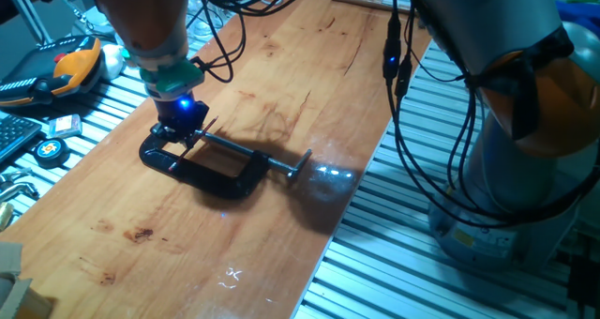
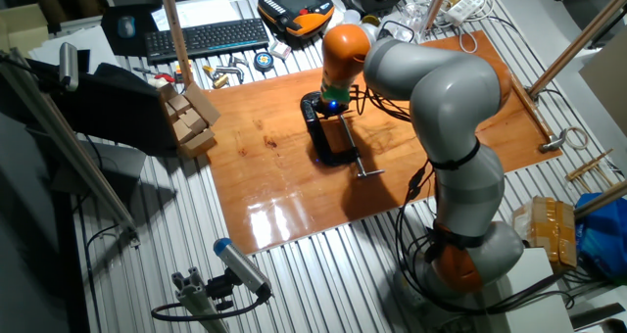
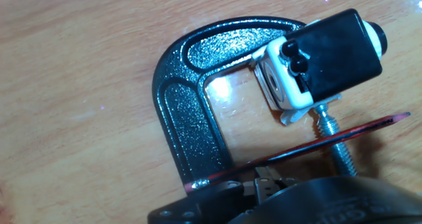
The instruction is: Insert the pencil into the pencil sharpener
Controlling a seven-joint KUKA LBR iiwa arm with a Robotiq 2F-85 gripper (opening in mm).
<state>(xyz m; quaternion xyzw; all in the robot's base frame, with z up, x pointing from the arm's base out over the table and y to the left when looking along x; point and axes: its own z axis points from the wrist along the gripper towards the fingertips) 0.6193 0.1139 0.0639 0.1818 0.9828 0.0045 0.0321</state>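
Low over the orange-brown wooden board (image 1: 281,94), with the gripper (image 1: 178,124) right above the mouth of the black C-clamp (image 1: 202,169). In the fixed view from the board's near edge, blue light glowing on the wrist; fingertips hidden against the clamp, so cannot tell from there how the jaws stand.

In the hand view: C-clamp (image 3: 191,99) filling the frame, curved spine at 9 o'clock, mouth opening toward 3 o'clock. Seated in that mouth at about 1 o'clock, the pencil sharpener (image 3: 316,59), white-silver body with a black top part, round hole facing 9 o'clock. Pressed against its underside, the clamp's silver screw rod (image 3: 333,141), running down toward 5 o'clock. Crossing in front of the rod, the pencil (image 3: 310,145), thin and red, stretched from about 7 o'clock up to 3 o'clock, lying just below the sharpener and apart from its hole. Middle part of the pencil meeting the dark gripper body (image 3: 277,201) at 6 o'clock; appears pinched there between the jaws, though the fingertips themselves mostly out of frame.

In the other fixed view, grey and orange arm (image 2: 441,108) bent over the board (image 2: 284,176), gripper (image 2: 333,106) down at the clamp (image 2: 328,137). Keyboard (image 2: 201,39) beyond the board at 11 o'clock.
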